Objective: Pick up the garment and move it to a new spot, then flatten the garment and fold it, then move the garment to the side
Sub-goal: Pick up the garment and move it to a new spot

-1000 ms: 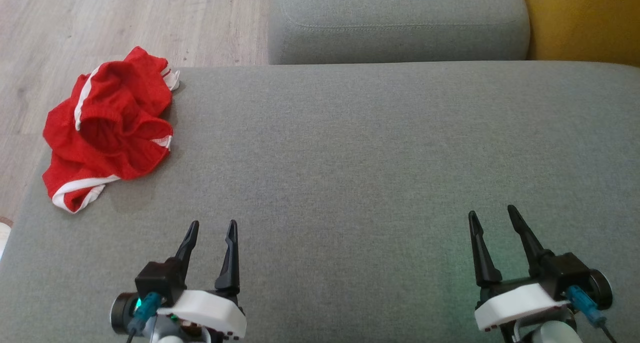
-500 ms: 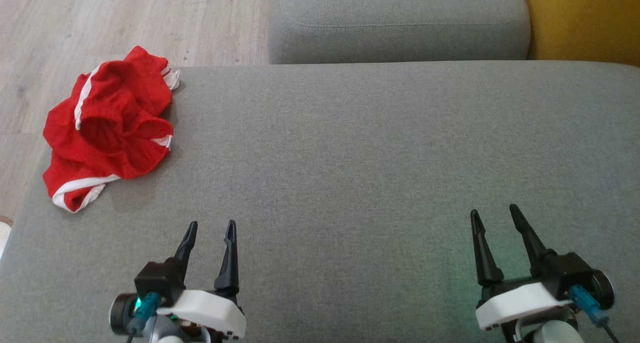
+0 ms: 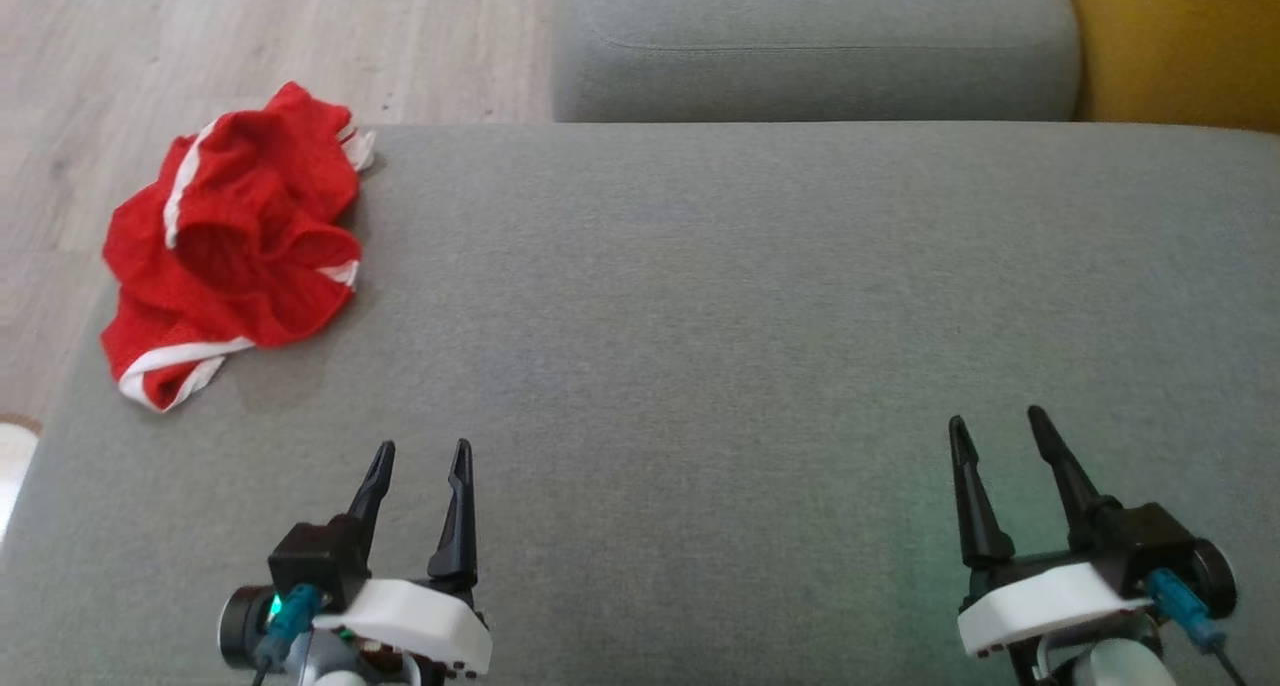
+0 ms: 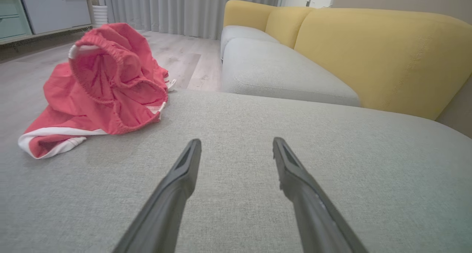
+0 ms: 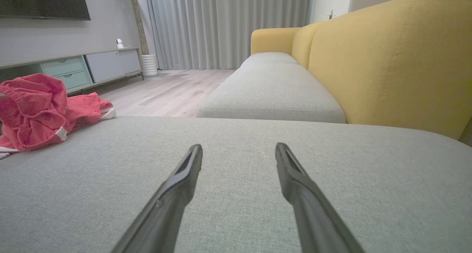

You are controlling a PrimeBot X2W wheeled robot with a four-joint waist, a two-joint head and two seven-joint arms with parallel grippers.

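A crumpled pair of red shorts with white trim [image 3: 230, 251] lies at the far left corner of the grey cushion [image 3: 700, 316], partly over its edge. The same garment [image 4: 103, 87] sits up and to the left in the left wrist view and at the left edge [image 5: 37, 111] in the right wrist view. My left gripper [image 3: 420, 456] hovers open near the front left, well short of the shorts, holding nothing. On the front right my right gripper [image 3: 998, 426] is open too, with nothing between its fingers.
A second grey seat cushion [image 3: 815, 51] adjoins the far side, with a yellow backrest [image 3: 1180, 46] on the right. Wooden floor [image 3: 200, 36] lies beyond the left edge. A low cabinet [image 5: 73, 68] and curtains [image 5: 228, 28] stand far off.
The whole head view has shifted slightly right and up, so the camera moved. The shorts lie as before and both grippers stay open in much the same places.
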